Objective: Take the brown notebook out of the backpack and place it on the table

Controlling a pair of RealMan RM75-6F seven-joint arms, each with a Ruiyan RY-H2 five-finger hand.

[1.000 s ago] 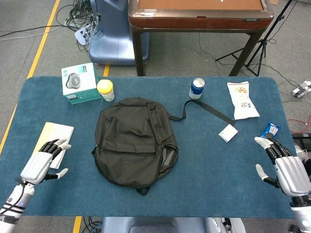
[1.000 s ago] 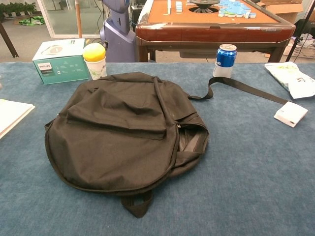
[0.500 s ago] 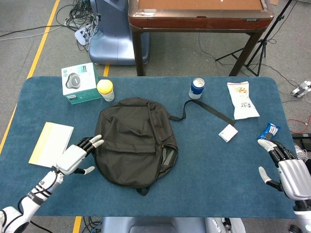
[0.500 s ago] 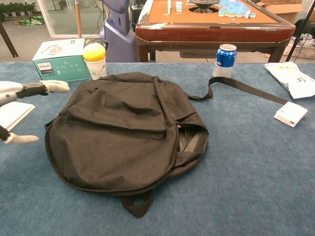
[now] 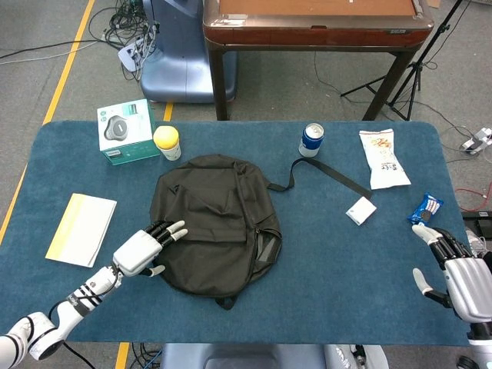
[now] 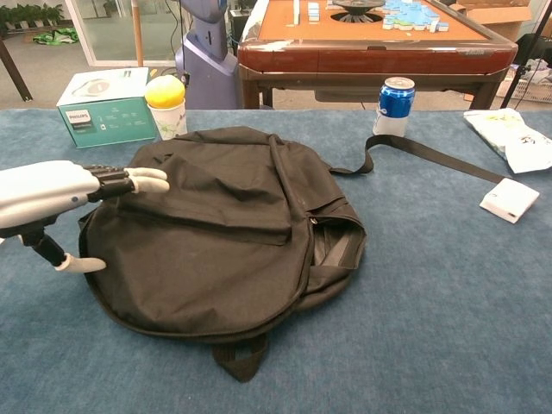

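Observation:
A black backpack (image 5: 215,223) (image 6: 224,233) lies flat in the middle of the blue table (image 5: 346,269), its side zipper partly open toward the right. No brown notebook shows; the inside of the bag is hidden. My left hand (image 5: 144,250) (image 6: 60,203) hovers at the bag's left edge, fingers spread and stretched over the fabric, holding nothing. My right hand (image 5: 453,265) stays open near the table's right edge, far from the bag, and is outside the chest view.
A yellow-and-white booklet (image 5: 81,228) lies at the left. Behind the bag stand a teal box (image 5: 127,131), a yellow-lidded cup (image 5: 167,142) and a blue can (image 5: 311,139). A strap (image 5: 330,174), a white card (image 5: 360,210), a snack bag (image 5: 382,158) and a blue packet (image 5: 427,206) sit right.
My left hand has moved right from over the booklet to the backpack's left edge. My right hand has drifted slightly toward the near right corner.

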